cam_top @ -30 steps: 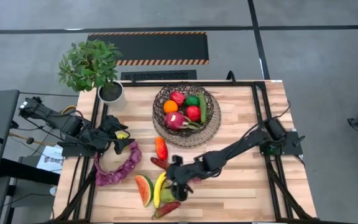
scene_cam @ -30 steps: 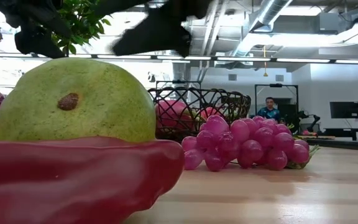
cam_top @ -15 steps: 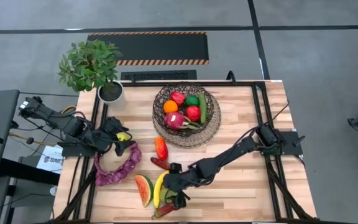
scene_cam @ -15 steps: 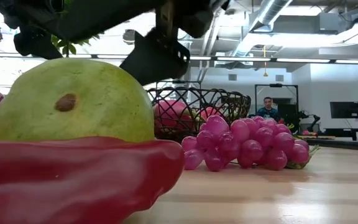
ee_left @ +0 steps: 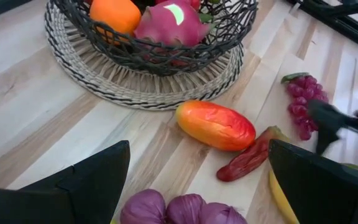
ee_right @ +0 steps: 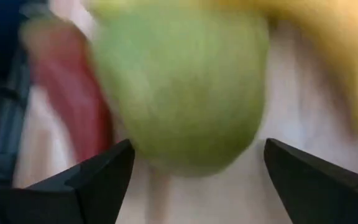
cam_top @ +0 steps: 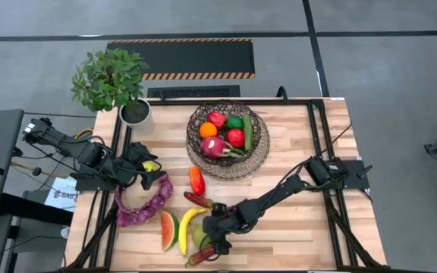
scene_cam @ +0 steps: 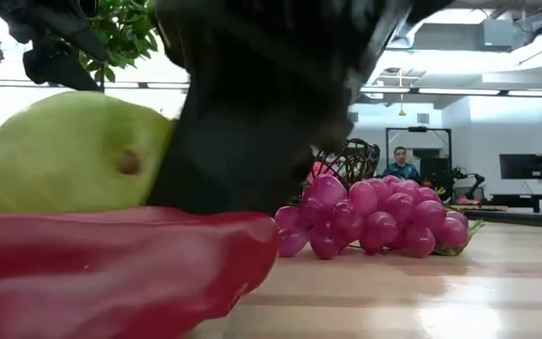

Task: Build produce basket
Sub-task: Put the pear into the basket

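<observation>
The dark mesh basket (cam_top: 227, 139) with its tan wicker base sits at the table's far middle, holding an orange, dragon fruit and red and green pieces. A green fruit (cam_top: 200, 238) lies near the near edge, between a banana (cam_top: 186, 226) and a long red pepper (cam_top: 203, 254). A watermelon slice (cam_top: 167, 231) lies left of the banana. My right gripper (cam_top: 208, 233) is open and low over the green fruit (ee_right: 179, 81), one finger on each side. Purple grapes (scene_cam: 374, 221) lie behind it. My left gripper (cam_top: 152, 173) waits open over the purple string (cam_top: 143, 201). My right gripper comes slanting down from the table's right, with its open fingers on either side of the green fruit. In the low view a dark finger (scene_cam: 243, 122) lies against the fruit's right side (scene_cam: 153, 155). The fruit rests on the table against the banana.
A red-orange pepper (cam_top: 196, 180) and a dark red chilli (cam_top: 198, 199) lie between the basket and the near pile. A potted plant (cam_top: 112, 80) stands at the far left corner. Bare wood lies to the right of the right arm.
My right gripper has moved down and slightly toward the near edge, from above the pile onto the green fruit, staying open. The green fruit has turned and shifted left. The banana and the watermelon slice have slid a little toward the left edge.
</observation>
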`<action>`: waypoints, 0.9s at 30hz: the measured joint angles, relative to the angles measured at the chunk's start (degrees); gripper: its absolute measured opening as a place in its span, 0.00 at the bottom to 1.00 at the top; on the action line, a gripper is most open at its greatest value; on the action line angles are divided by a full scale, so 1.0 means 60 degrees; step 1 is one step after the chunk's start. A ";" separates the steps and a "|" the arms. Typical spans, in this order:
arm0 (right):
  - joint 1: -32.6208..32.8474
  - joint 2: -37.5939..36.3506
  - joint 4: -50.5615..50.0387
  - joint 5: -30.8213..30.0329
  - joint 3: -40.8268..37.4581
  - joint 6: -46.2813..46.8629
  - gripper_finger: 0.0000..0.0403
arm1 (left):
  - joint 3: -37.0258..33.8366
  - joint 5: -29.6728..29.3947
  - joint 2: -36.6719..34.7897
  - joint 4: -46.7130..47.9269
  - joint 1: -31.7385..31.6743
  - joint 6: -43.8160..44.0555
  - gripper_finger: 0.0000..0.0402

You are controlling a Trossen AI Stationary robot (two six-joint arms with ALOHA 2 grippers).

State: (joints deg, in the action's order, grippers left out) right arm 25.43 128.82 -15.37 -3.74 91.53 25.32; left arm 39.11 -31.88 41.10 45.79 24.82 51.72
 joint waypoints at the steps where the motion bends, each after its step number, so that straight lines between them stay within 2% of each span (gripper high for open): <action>1: -0.0007 0.0082 0.0126 -0.0123 0.0005 0.0060 0.93 | 0.0000 0.0002 0.0018 -0.0016 0.0000 -0.0002 0.92; 6: -0.0054 0.0108 -0.0226 -0.0672 0.0036 0.0747 0.88 | 0.0000 -0.0047 0.0055 -0.0042 0.0000 0.0044 0.92; 21: -0.0131 0.0064 -0.0268 -0.0931 0.0014 0.0485 0.50 | 0.0000 -0.0074 0.0047 -0.0045 0.0004 0.0057 0.92; 27: -0.0213 -0.0445 -0.0581 -0.0943 0.0004 0.0174 0.35 | 0.0000 -0.0076 0.0047 -0.0041 0.0004 0.0004 0.92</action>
State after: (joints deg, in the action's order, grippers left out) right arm 24.15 126.15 -18.85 -9.40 91.55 26.36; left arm 39.11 -32.34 41.38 45.54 24.84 51.75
